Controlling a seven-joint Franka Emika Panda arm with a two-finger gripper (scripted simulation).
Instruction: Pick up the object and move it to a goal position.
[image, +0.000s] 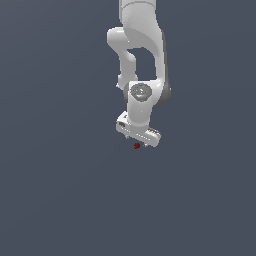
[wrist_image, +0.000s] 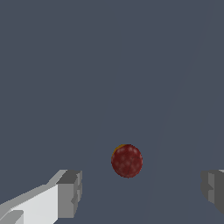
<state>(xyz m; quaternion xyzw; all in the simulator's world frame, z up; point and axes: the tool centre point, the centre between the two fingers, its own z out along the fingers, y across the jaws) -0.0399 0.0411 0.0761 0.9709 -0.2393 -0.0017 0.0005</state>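
Dark slate-grey ground (image: 55, 200), flat and unmarked, is filling both views. In the exterior view, the glossy white jointed robot arm (image: 142, 55) is descending from the top edge of the frame, its rounded links stacking one below another and a grey circular joint cap (image: 140, 92) facing the camera near the wrist. At the arm's lower end the white two-fingered gripper (image: 138, 142) is pointing downward, its broad palm bar lying slightly tilted, lower toward the exterior view's right.

The small dark red, roundish, speckled object (image: 137, 146) is showing just beneath the gripper's palm bar, close to its middle, and is far narrower than the bar. Whether the object is resting on the ground or hanging above it cannot be told from this view.

In the wrist view, the gripper (wrist_image: 142, 192) is standing wide: the two grey finger pads (wrist_image: 70, 192) are appearing at opposite sides of the frame with a broad gap of bare ground between them. The object (wrist_image: 127, 161) is lying beyond the pads, within the span of that gap and somewhat nearer the pad with the white finger body behind it; a thin orange rim is showing along one edge of it. Neither pad is touching the object, and clear grey ground is separating it from both.
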